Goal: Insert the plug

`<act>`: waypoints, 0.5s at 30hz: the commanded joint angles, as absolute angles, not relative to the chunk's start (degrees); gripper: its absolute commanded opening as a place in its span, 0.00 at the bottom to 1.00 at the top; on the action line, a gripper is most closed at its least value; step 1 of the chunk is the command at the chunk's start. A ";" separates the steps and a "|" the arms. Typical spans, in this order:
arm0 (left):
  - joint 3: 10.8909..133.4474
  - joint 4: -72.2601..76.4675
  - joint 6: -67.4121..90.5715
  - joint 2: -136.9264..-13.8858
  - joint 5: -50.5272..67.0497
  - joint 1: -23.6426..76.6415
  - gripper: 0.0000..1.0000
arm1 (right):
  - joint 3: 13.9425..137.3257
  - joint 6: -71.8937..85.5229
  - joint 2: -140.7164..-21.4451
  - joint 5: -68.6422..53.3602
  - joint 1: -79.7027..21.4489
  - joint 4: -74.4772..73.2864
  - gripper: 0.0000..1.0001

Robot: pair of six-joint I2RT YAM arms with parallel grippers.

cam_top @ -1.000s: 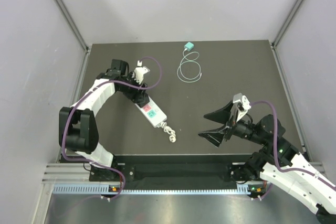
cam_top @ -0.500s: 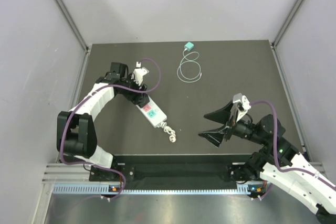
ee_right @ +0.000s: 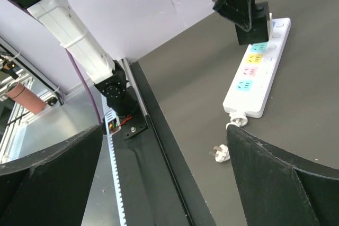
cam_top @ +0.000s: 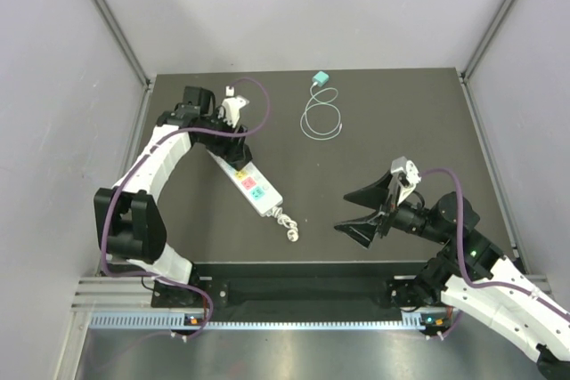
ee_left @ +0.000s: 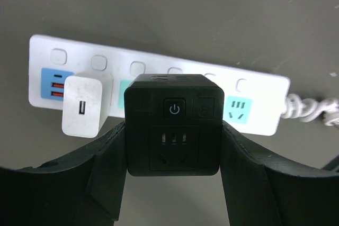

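A black cube plug [ee_left: 172, 130] with a power button and a socket face is held between the fingers of my left gripper [ee_left: 172, 152], over the far end of the white power strip [ee_left: 254, 104]. It is not seated in the strip. A white USB charger [ee_left: 86, 105] is plugged into the strip beside it. In the top view the left gripper [cam_top: 232, 141] is at the far end of the strip [cam_top: 256, 189]. The cube [ee_right: 253, 27] also shows in the right wrist view. My right gripper [cam_top: 363, 211] is open and empty at the front right.
The strip's coiled cord ends in a white wall plug [cam_top: 290, 236] lying near the front edge; it also shows in the right wrist view [ee_right: 221, 153]. A teal adapter [cam_top: 321, 78] with a looped thin cable [cam_top: 321, 120] lies at the back centre.
My left arm has risen a little, so more of the strip's far end shows. The right arm has barely moved.
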State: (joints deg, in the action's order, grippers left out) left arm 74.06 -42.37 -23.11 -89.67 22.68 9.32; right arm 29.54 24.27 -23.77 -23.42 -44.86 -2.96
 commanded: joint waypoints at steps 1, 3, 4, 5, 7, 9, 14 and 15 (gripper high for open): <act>80.23 -46.66 -18.73 -89.73 31.79 9.32 0.00 | 30.15 24.61 -23.91 -23.03 -44.39 -0.44 1.00; 81.47 -47.46 -14.44 -90.26 36.89 9.32 0.00 | 29.80 24.87 -24.08 -22.94 -44.47 -0.35 1.00; 81.91 -47.03 -12.85 -90.18 42.13 9.32 0.00 | 29.45 24.96 -24.17 -22.77 -44.47 1.39 1.00; 82.09 -46.41 -10.05 -89.65 44.54 9.32 0.00 | 29.36 25.05 -24.34 -22.85 -44.47 1.67 1.00; 80.61 -41.61 -6.70 -88.25 50.24 9.32 0.00 | 29.09 25.22 -24.52 -22.76 -44.47 2.11 1.00; 78.76 -36.06 -0.13 -85.53 52.55 9.32 0.00 | 29.09 25.40 -24.87 -22.68 -44.38 2.28 1.00; 73.39 -22.87 16.49 -83.49 62.81 9.32 0.00 | 29.62 25.14 -25.14 -22.15 -44.47 1.76 1.00; 73.21 -22.59 17.74 -83.84 63.97 9.32 0.00 | 29.71 25.14 -24.96 -22.24 -44.47 1.67 1.00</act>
